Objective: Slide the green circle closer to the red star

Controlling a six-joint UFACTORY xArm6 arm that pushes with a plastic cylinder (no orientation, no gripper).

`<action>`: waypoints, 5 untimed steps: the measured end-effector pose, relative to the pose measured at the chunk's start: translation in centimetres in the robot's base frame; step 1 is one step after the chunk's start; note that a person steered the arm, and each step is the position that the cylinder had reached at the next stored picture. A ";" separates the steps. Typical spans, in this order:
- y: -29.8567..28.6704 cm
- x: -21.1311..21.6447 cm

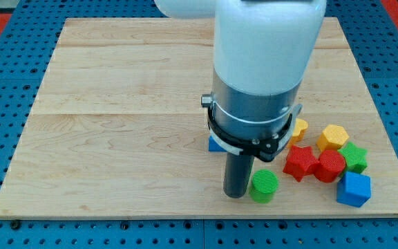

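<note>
The green circle (264, 186) lies near the view's bottom, right of centre. The red star (300, 162) lies just to its upper right, a small gap apart. My tip (236, 194) rests on the board right against the green circle's left side. The arm's wide body covers the board's upper middle.
A red round block (329, 166) touches the red star's right side. A green star (354, 156), a yellow hexagon (332, 137), a blue cube (354, 189) and a yellow block (298, 128) cluster at the right. A blue block (215, 144) peeks from behind the arm. The board's bottom edge (185, 216) is close.
</note>
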State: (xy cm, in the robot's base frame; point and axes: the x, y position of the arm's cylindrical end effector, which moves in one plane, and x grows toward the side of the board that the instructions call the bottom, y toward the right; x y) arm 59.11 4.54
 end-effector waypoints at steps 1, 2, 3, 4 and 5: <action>0.0 1.4; 0.0 1.4; 3.2 1.4; 5.9 1.2; 6.1 1.1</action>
